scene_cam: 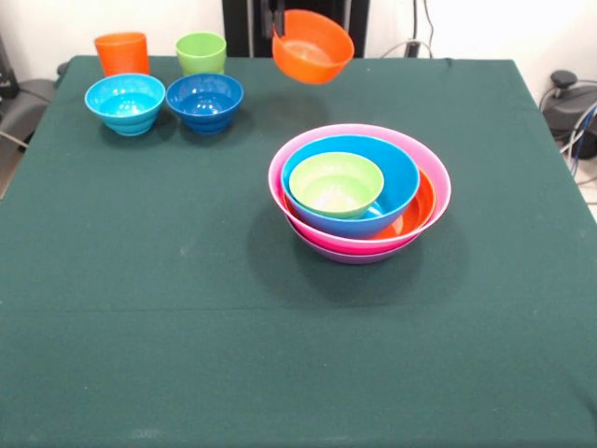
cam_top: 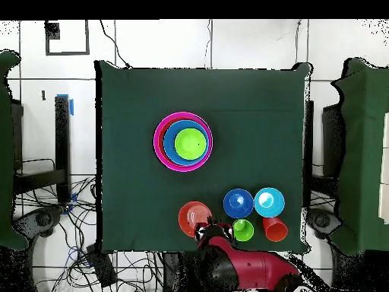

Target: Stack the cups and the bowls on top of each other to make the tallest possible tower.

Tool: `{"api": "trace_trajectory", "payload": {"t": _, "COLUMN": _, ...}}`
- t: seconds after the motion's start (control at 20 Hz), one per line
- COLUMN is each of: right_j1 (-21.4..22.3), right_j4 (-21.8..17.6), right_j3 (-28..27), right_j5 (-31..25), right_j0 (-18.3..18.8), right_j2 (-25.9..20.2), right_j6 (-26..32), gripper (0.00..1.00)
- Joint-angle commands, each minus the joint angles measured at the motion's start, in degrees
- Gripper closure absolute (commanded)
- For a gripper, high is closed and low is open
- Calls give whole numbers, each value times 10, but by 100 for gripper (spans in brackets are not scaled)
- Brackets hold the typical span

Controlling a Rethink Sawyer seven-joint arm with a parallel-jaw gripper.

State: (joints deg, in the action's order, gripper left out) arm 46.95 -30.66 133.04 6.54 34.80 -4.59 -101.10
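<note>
Pincer (scene_cam: 280, 26) pinching small orange bowl (scene_cam: 312, 47) by rim, off bench (scene_cam: 140, 280); tower (scene_cam: 359, 191) w/ 5 bowls nested, well ahead; 2 blue bowls (scene_cam: 163, 101) + 2 cups (scene_cam: 160, 52) beside it right

A small orange bowl (scene_cam: 312, 47) hangs tilted above the table (scene_cam: 140, 280), behind the tower (scene_cam: 359, 191).

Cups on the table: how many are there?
2. The orange cup and the lime green cup stand side by side at one table edge, behind the light blue bowl and dark blue bowl. None seems hidden.
</note>
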Motion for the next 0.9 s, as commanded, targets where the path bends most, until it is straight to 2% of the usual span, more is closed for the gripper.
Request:
{"api": "trace_trajectory", "payload": {"t": 0.05, "right_j1": 53, "right_j4": 38, "right_j3": 30, "right_j5": -52, "right_j0": -19, "right_j2": -69, "right_j6": -84, "gripper": 100}}
{"api": "trace_trajectory", "payload": {"t": 0.4, "right_j1": 36, "right_j4": 40, "right_j3": 12, "right_j5": -44, "right_j0": -32, "right_j2": -51, "right_j6": -83, "gripper": 100}}
{"api": "trace_trajectory", "payload": {"t": 0.65, "right_j1": 34, "right_j4": 34, "right_j3": 60, "right_j5": 29, "right_j0": -71, "right_j2": 13, "right_j6": -117, "gripper": 100}}
{"api": "trace_trajectory", "payload": {"t": 0.75, "right_j1": 46, "right_j4": 24, "right_j3": 73, "right_j5": 46, "right_j0": -83, "right_j2": 35, "right_j6": -115, "gripper": 100}}
{"api": "trace_trajectory", "payload": {"t": 0.9, "right_j1": 67, "right_j4": 16, "right_j3": 93, "right_j5": 37, "right_j0": -61, "right_j2": 23, "right_j6": -114, "gripper": 100}}
